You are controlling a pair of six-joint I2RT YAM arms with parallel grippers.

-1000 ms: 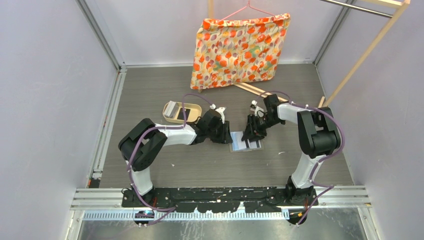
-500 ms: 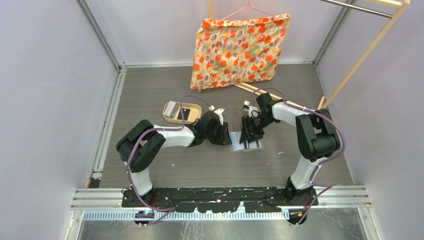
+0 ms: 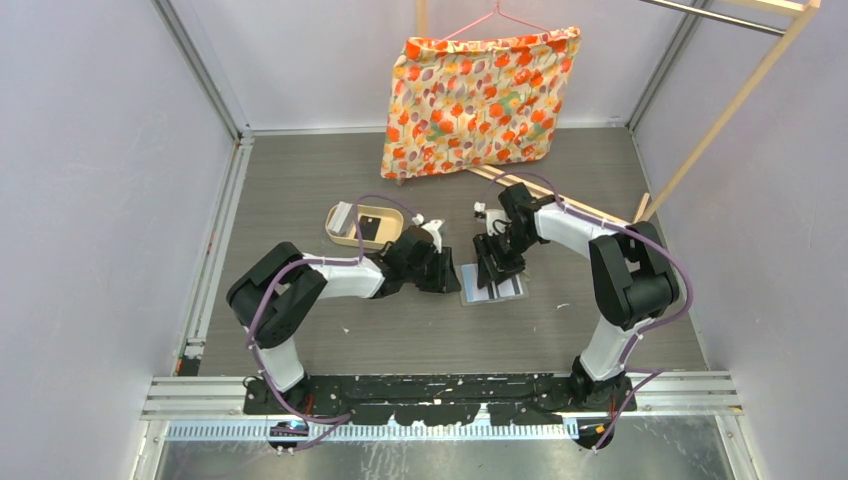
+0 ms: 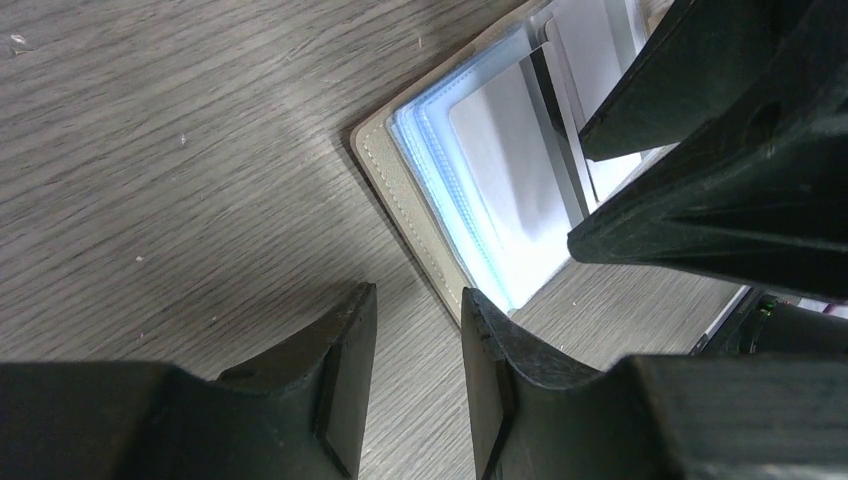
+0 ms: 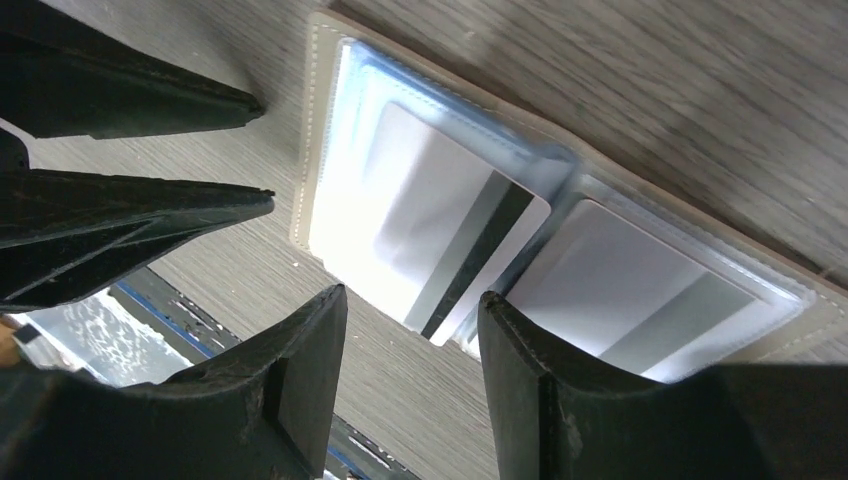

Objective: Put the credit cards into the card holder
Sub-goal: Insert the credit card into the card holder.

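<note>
Right gripper (image 5: pixel 412 300): you find it turned since a second ago, jaws apart, empty, over the white card (image 5: pixel 440 225).
Left gripper (image 4: pixel 418 292): jaws narrowly parted, empty, at the card holder (image 4: pixel 400 190) corner.

I see a grey table (image 3: pixel 300 180) with wood lines on it. The card holder (image 5: pixel 303 150) has a pale tan edge and shiny light blue pockets. One credit card (image 5: pixel 430 215) is white with a dark grey stripe. The other card (image 5: pixel 620 285) is white with a lighter grey stripe. The left gripper (image 4: pixel 418 310) and the right gripper (image 5: pixel 412 305) are black. The arms (image 3: pixel 345 277) are white and black, with purple cables (image 3: pixel 262 320). The tray (image 3: pixel 345 240) is tan. The cloth (image 3: pixel 478 95) is yellow with red and orange flowers. The walls (image 3: pixel 100 200) are pale purple.
</note>
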